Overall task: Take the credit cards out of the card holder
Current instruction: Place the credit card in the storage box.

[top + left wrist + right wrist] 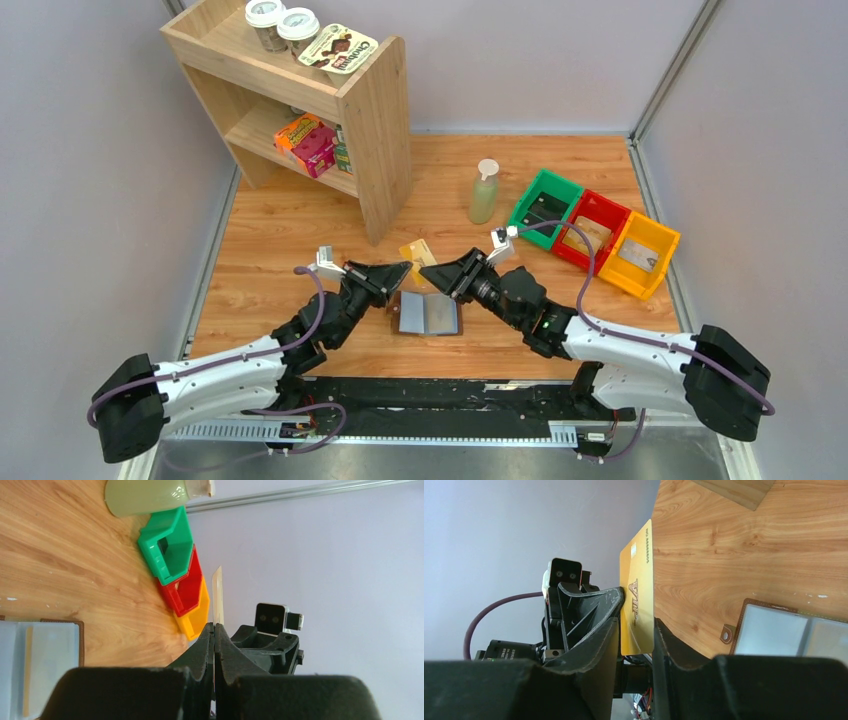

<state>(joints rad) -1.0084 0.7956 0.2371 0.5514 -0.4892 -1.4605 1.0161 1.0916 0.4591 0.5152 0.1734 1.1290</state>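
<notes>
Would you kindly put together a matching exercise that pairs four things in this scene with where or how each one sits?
Things:
1. gold card
2. card holder
3. bottle
4. red bin

Places or states:
A. between the green bin and the yellow bin
B. lying open on the table
C. pinched in the left gripper
D. standing upright between the shelf and the green bin

Pairs: 1-C, 2-B, 3-D, 4-A
</notes>
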